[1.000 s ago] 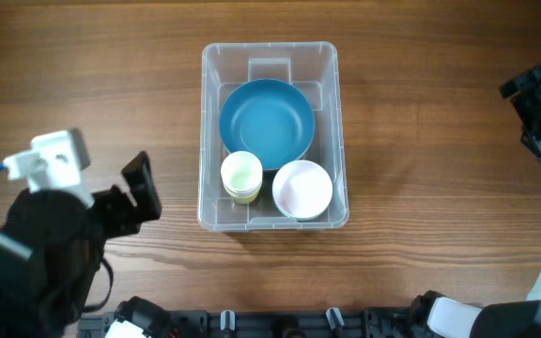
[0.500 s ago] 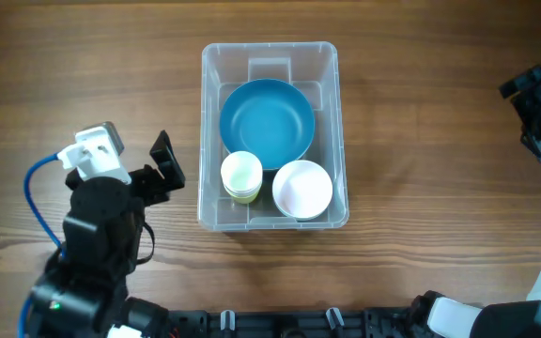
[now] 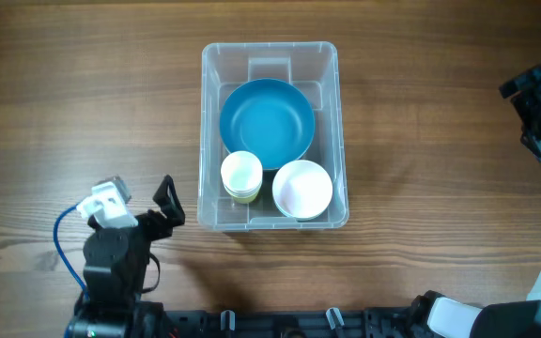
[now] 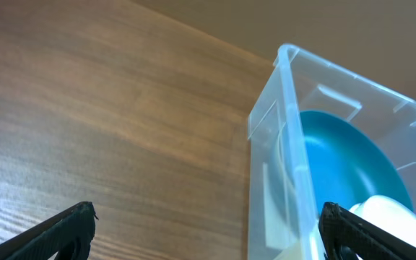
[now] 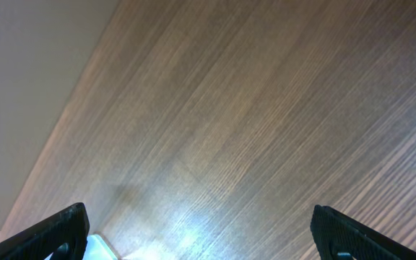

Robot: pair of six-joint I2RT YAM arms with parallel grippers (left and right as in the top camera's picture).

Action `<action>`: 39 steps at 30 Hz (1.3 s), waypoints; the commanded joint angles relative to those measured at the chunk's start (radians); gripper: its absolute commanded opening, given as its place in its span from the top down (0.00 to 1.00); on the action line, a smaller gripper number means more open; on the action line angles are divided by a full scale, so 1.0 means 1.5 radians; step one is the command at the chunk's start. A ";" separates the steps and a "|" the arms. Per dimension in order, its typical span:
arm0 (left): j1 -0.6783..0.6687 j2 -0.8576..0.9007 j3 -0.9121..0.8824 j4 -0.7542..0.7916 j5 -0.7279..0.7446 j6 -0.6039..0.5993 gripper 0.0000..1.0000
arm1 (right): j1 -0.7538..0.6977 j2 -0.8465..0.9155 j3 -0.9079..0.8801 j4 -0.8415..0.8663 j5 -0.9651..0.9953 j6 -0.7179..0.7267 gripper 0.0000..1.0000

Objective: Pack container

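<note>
The clear plastic container (image 3: 210, 56) stands in the middle of the wooden table. It holds a blue bowl (image 3: 267, 122), a white bowl (image 3: 302, 189) and a stack of pale green cups (image 3: 240, 175). In the left wrist view the container's wall (image 4: 269, 137) shows at the right, with the blue bowl (image 4: 345, 162) seen through it. My left gripper (image 3: 165, 199) is open and empty, low at the front left, a little left of the container; its tips frame the left wrist view (image 4: 206, 230). My right gripper (image 3: 522, 84) is open and empty at the far right edge, over bare wood (image 5: 201, 235).
A blue cable (image 3: 61, 239) loops by the left arm. A black rail (image 3: 280, 324) runs along the front edge of the table. Bare wood lies on both sides of the container.
My left arm has drawn back toward the front edge and its gripper has moved down and slightly right. The container, its contents and the right arm have not moved.
</note>
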 commanded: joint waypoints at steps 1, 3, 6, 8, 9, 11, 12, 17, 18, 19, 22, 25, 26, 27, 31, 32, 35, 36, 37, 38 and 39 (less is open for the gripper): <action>0.007 -0.057 -0.052 0.002 0.014 0.011 0.00 | 0.001 0.003 0.000 0.001 -0.003 0.007 0.00; 0.010 -0.076 -0.067 0.001 0.014 0.011 0.00 | 0.001 0.003 0.000 0.001 -0.003 0.007 0.00; 0.022 -0.096 -0.084 0.001 0.014 0.010 0.00 | 0.001 0.003 0.000 0.001 -0.003 0.007 0.00; 0.030 -0.114 -0.095 0.001 0.014 0.011 0.00 | 0.001 0.003 0.000 0.002 -0.003 0.007 0.01; 0.033 -0.124 -0.099 0.001 0.014 0.011 0.00 | 0.001 0.003 0.000 0.001 -0.003 0.007 0.00; 0.037 -0.146 -0.106 0.001 0.014 0.011 0.00 | 0.001 0.003 0.000 0.001 -0.003 0.007 0.00; 0.037 -0.157 -0.107 0.001 0.014 0.011 0.00 | 0.001 0.003 0.000 0.001 -0.003 0.007 0.00; 0.037 -0.171 -0.115 -0.006 0.014 0.011 0.00 | 0.001 0.003 0.000 0.001 -0.003 0.007 0.00; 0.037 -0.171 -0.117 -0.015 0.014 0.011 0.00 | 0.001 0.003 0.000 0.001 -0.003 0.007 0.01; 0.037 -0.171 -0.118 -0.029 0.014 0.011 0.00 | 0.001 0.003 0.000 0.001 -0.003 0.007 0.00; 0.037 -0.170 -0.118 -0.036 0.014 0.011 0.00 | 0.001 0.003 0.000 0.001 -0.003 0.007 0.00; 0.037 -0.168 -0.118 -0.036 0.014 0.011 0.00 | 0.001 0.003 0.000 0.001 -0.003 0.007 0.00; 0.037 -0.168 -0.118 -0.036 0.014 0.011 0.00 | 0.001 0.003 0.000 0.001 -0.003 0.007 0.00; 0.037 -0.168 -0.118 -0.036 0.014 0.011 0.00 | 0.001 0.003 0.000 0.002 -0.003 0.007 0.00; 0.037 -0.168 -0.118 -0.036 0.014 0.011 0.00 | 0.001 0.003 0.000 0.002 -0.003 0.007 0.00; 0.037 -0.168 -0.118 -0.036 0.014 0.011 0.00 | 0.001 0.003 0.000 0.002 -0.003 0.007 0.00; 0.037 -0.168 -0.118 -0.036 0.014 0.011 0.00 | 0.001 0.003 0.000 0.002 -0.003 0.007 0.00; 0.037 -0.168 -0.118 -0.036 0.014 0.011 0.00 | 0.001 0.003 0.000 0.002 -0.003 0.007 0.00; 0.037 -0.168 -0.118 -0.036 0.014 0.011 0.00 | 0.001 0.003 -0.001 0.002 -0.003 0.007 0.00; 0.037 -0.168 -0.118 -0.036 0.014 0.011 0.00 | 0.001 0.003 -0.003 0.002 -0.003 0.007 0.00; 0.037 -0.168 -0.118 -0.036 0.014 0.011 0.00 | 0.001 0.002 -0.006 0.001 -0.003 0.007 0.00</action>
